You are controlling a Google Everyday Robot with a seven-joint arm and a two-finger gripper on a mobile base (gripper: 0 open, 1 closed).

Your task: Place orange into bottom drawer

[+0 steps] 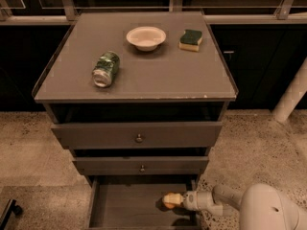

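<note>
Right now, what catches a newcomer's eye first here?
The white arm reaches in from the lower right, with its claw over the open bottom drawer and the orange at its tip. Next comes the cabinet top: a green can lying on its side at left, and a white bowl and a sponge toward the back.

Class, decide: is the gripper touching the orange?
Touching. The camera view shows the orange flush against the tip of the gripper, no gap, inside the open bottom drawer.
</note>
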